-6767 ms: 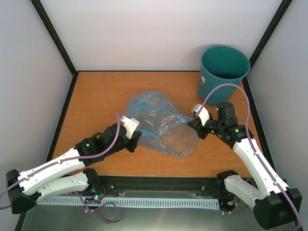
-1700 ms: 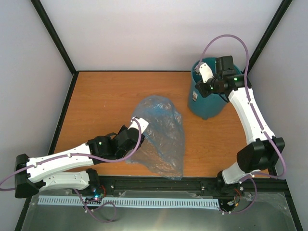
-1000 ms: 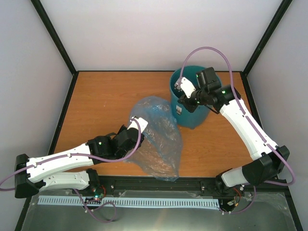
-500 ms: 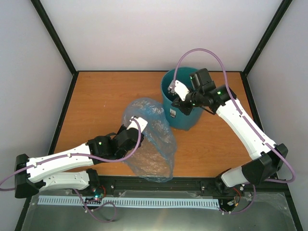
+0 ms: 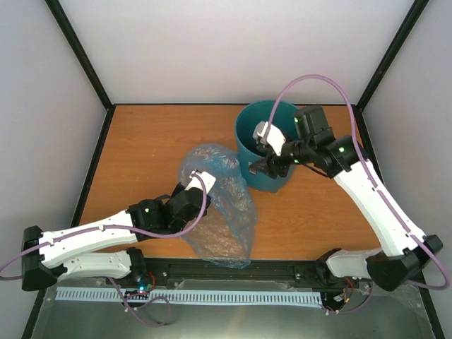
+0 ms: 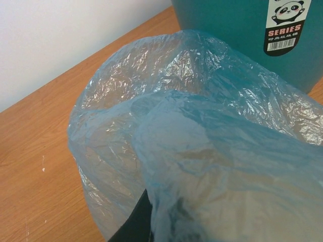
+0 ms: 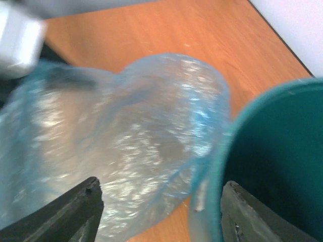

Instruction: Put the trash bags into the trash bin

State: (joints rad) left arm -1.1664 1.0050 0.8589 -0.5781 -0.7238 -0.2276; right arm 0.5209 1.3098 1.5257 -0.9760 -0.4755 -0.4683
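1. The orange-brown wooden table (image 5: 141,148) carries everything. Its smooth top gives the bin little hold against a sideways shove.
2. The thin translucent light-blue plastic film bag (image 5: 222,212) lies puffed up on the table, pressed against the bin's near-left wall, with none of it inside yet. It looks bigger than the bin and full of air. It could balloon over the rim and spill back out instead of sinking in.
3. The round dark teal plastic bin (image 5: 247,131) stands upright towards the rear right of the table. It looks light, so a push from the bag or an arm high on its wall could slide or tip it.
4. The left end effector (image 5: 192,192) is closed together on the film at the bag's left edge. In the left wrist view the film drapes over its dark finger (image 6: 132,224). That pinch is on slippery film, which may slip free, or tear if dragged across the rim.
5. The right end effector (image 7: 161,212) has its fingers apart and holds nothing. It straddles the bin's rim, one finger above the bag and the other above the bin's inside. Pulling away carelessly could hook the rim and tip the bin.
6. A white panda label (image 6: 283,22) sits on the bin's wall, facing the bag.
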